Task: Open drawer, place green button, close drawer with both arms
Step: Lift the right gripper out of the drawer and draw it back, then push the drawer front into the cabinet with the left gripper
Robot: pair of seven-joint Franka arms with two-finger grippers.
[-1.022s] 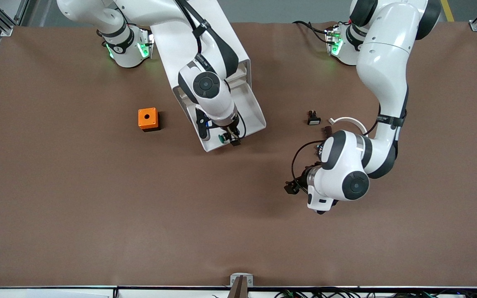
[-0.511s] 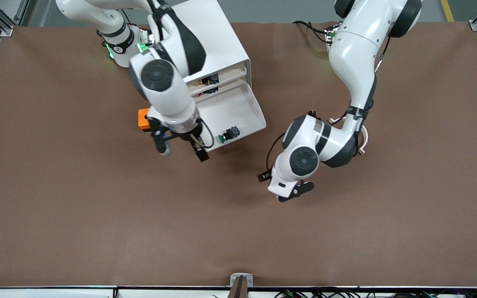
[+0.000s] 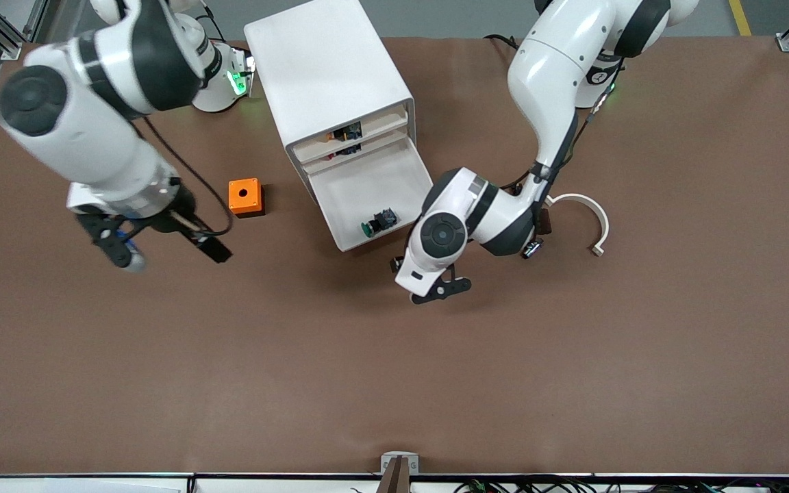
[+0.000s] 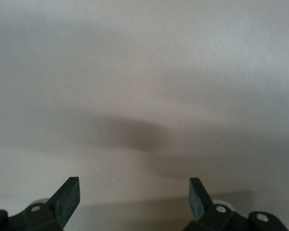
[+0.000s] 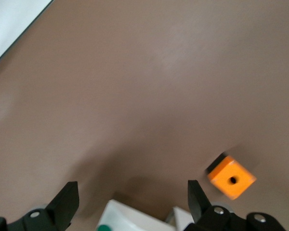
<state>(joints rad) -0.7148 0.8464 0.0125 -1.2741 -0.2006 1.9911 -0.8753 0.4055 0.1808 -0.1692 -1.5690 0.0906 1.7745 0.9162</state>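
Note:
The white cabinet (image 3: 329, 75) has its third drawer (image 3: 405, 174) pulled out. The green-capped button (image 3: 377, 222) lies in the drawer near its front wall. My right gripper (image 3: 170, 255) is open and empty above the table, past the orange box toward the right arm's end. In the right wrist view its fingers (image 5: 67, 202) are spread, and a white corner (image 5: 135, 219) with a green spot shows between them. My left gripper (image 3: 427, 277) is open and empty just in front of the drawer's front wall. In the left wrist view its fingers (image 4: 68, 198) are spread before a pale surface.
The orange box with a hole (image 3: 244, 196) sits on the table beside the cabinet, toward the right arm's end; it also shows in the right wrist view (image 5: 231, 179). A white curved ring (image 3: 583, 209) lies by the left arm. The table is brown.
My right gripper let go of the button in the drawer, then swung away past the orange box. My left gripper moved in toward the drawer's front.

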